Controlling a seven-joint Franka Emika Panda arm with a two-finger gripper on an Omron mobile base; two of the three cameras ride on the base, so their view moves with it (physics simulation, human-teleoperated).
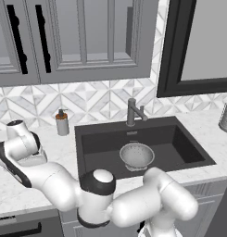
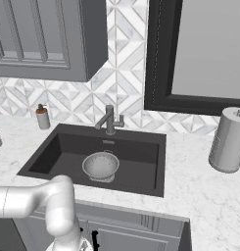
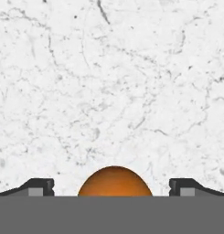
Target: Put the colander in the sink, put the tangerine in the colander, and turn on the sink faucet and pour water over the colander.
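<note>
Lay at bottom centre of the hand view, on white marble worktop: tangerine, midway between wide-spread, empty gripper fingertips. Sat mid-frame in sink: colander.

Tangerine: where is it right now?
In the hand view, the tangerine sits on the white marble worktop at the bottom centre, between the open gripper fingertips, which stand apart from it.

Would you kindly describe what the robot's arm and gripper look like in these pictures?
The arm is made of glossy white, rounded, tube-like segments joined by dark charcoal joint bands. No cables or markings show. In the hand view, the gripper has two small dark finger tips with lighter grey inner pads.
</note>
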